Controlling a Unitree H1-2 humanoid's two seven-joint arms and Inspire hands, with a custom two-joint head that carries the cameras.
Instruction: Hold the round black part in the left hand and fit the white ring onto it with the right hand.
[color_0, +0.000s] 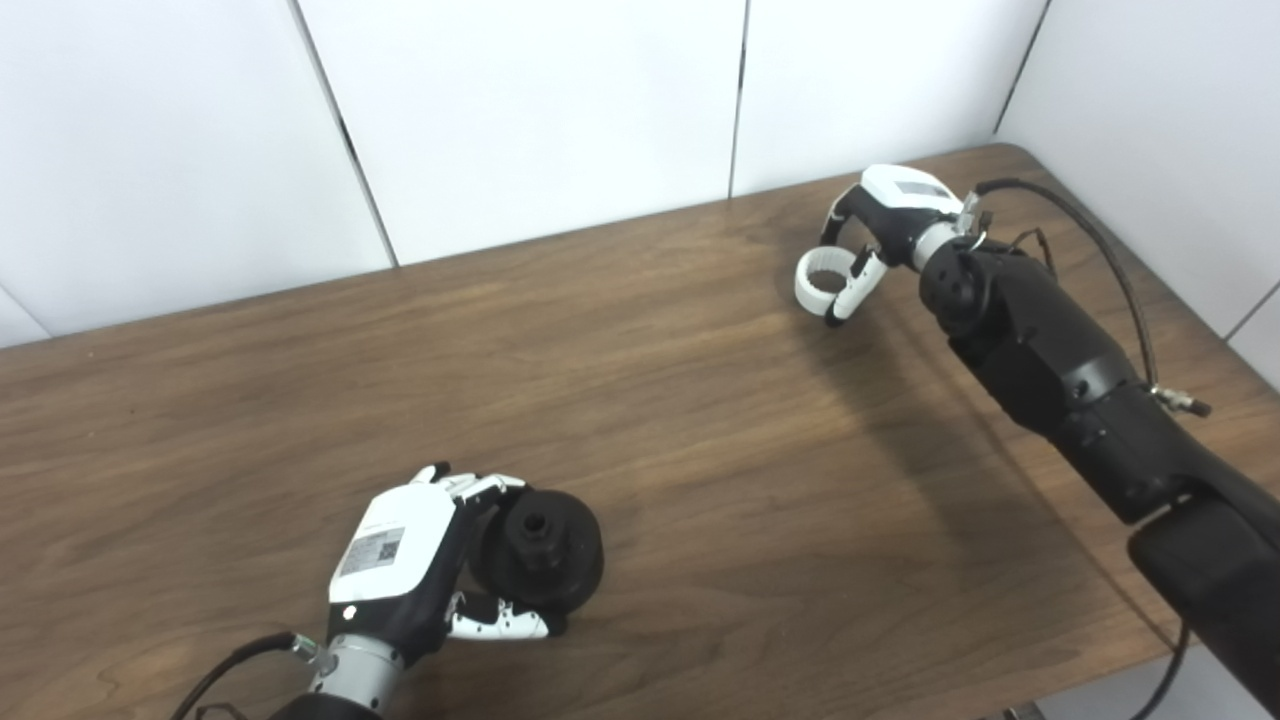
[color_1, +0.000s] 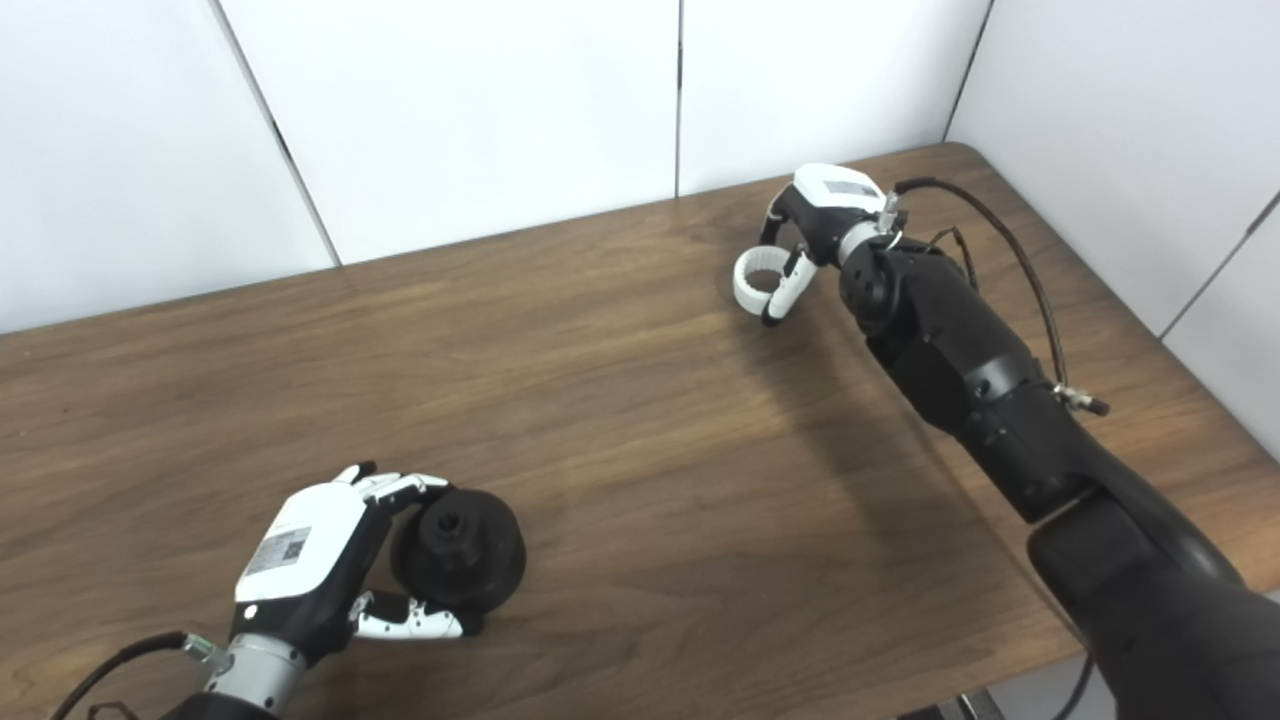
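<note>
Gripping the round black part (color_0: 540, 551) from its side, your left hand (color_0: 400, 565) has fingers curled over the top edge and the thumb tucked along the near edge, so the part sits wrapped between them at the near left of the wooden table (color_0: 700, 420). That side grip matters: it leaves the raised hub with its centre hole facing up and outward, uncovered, which is the face the ring presumably has to meet. You cannot tell from either view whether the part is lifted or resting on the wood; it looks low, at or just above the surface.

Far across, near the back right corner, your right hand (color_0: 880, 225) is closed on the white ring (color_0: 822, 277). Fingers come over from behind and the thumb presses the near wall, pinching the rim and leaving the bore open. Whether it has cleared the tabletop is unclear.

The two pieces are well apart, so fitting has not begun. Judging from this, you need to bring the ring across and down toward the hub, bore lined up with the hub. A rim pinch is a slim hold, so a tilt or a slip is the likely risk on contact.
</note>
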